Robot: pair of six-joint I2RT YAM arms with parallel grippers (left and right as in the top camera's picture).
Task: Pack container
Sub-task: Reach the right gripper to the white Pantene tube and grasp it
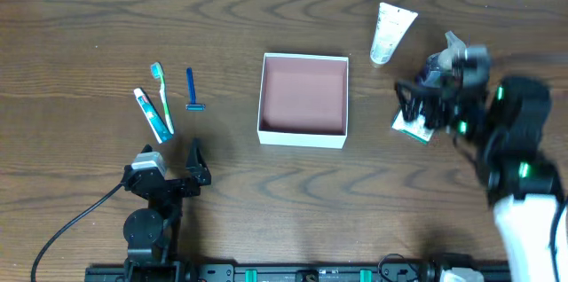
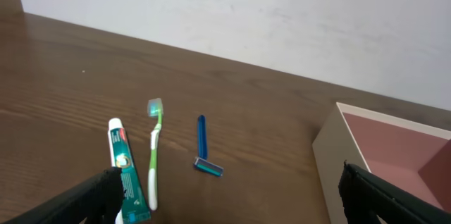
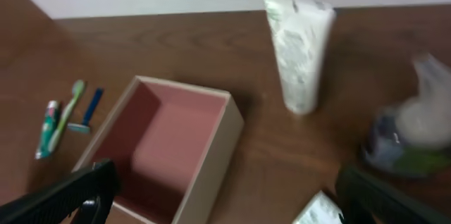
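Container: a shallow, lidless square box with white walls and a pinkish-brown inside. It sits on the bench about mid-width, between the two arms.

Left of the container, three items lie close together:
- Toothpaste tube, farthest left.
- Green toothbrush, just beside the toothpaste, head pointing far.
- Blue razor, a little right of the brush and apart from it, head toward the near side.

Left gripper: on the near side of these three items, jaws spread wide, nothing between them. It touches none of the items.

Right of the container:
- White tube stands upright on its cap on the far side.
- Bottle, farther right, blurred in the right wrist view and partly hidden by the arm from overhead; I cannot tell its type.
- Small green and white packet, flat on the bench on the near side of the bottle.

Right gripper: above the bench near the bottle and packet, jaws spread wide and holding nothing. The overhead view of it is motion-blurred.
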